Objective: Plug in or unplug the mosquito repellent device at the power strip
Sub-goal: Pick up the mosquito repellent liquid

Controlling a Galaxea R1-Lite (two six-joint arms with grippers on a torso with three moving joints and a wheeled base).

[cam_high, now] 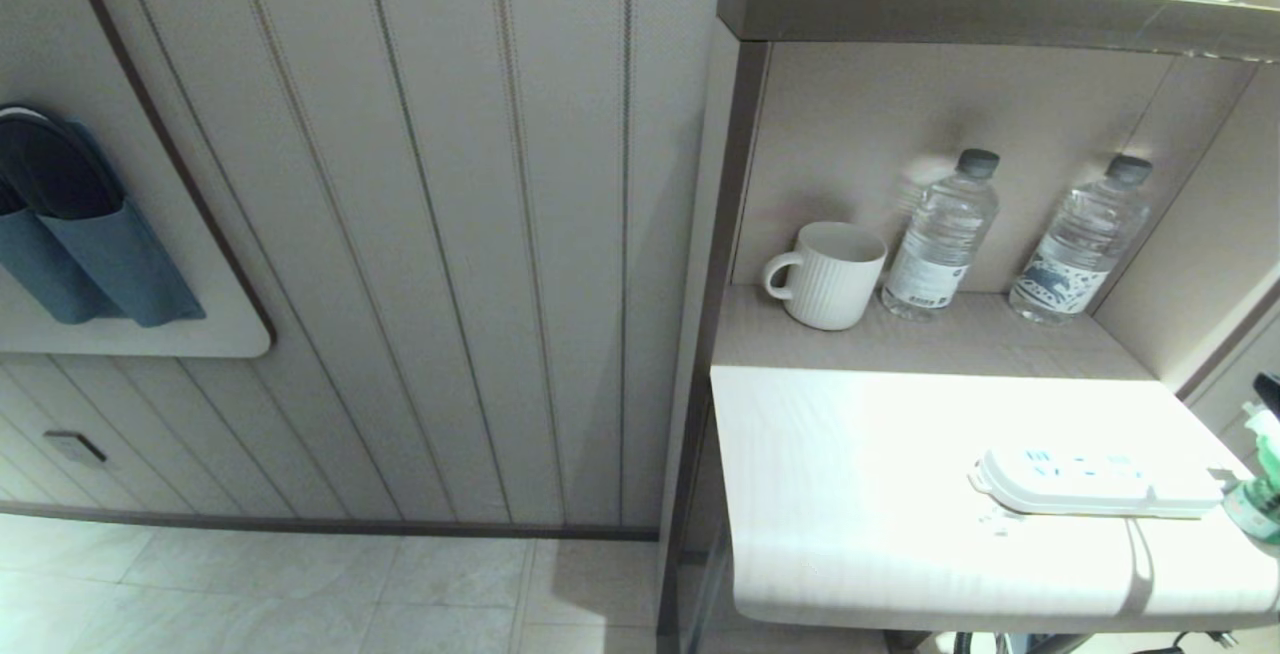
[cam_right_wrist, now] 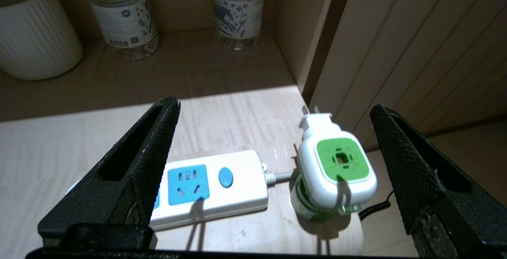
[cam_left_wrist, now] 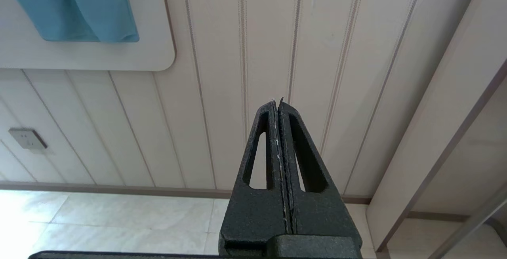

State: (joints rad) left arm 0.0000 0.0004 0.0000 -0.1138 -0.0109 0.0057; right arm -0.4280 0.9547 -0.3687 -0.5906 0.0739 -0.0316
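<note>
Clearly the mosquito repellent device (cam_right_wrist: pixel 336 172) stands unplugged on the pale surface (cam_right_wrist: pixel 51 148), upright on its bottle just beside the cord end of the power strip (cam_right_wrist: pixel 214 187), close to the surface's corner by the wall. I judge it light and top-heavy: a hard, smooth plastic head over a small bottle with a narrow footing, so a sideways nudge could tip it or push it off the edge. The shell looks slippery and stiff, and the bottle is probably the weak part, so I would take hold across the flat flanks of the white head, well clear of the prongs that stick out toward the wall.

It has a rounded white head with a green top plate pierced by a small vent, and a translucent green bottle below. The strip is a flat white bar with a light-blue socket face and a blue button, its sockets free.

My right gripper (cam_right_wrist: pixel 273 132) hangs above both, fingers (cam_right_wrist: pixel 158 140) spread wide and holding nothing. The left gripper (cam_left_wrist: pixel 277 104) is parked facing the panelled wall, fingers pressed together.
</note>
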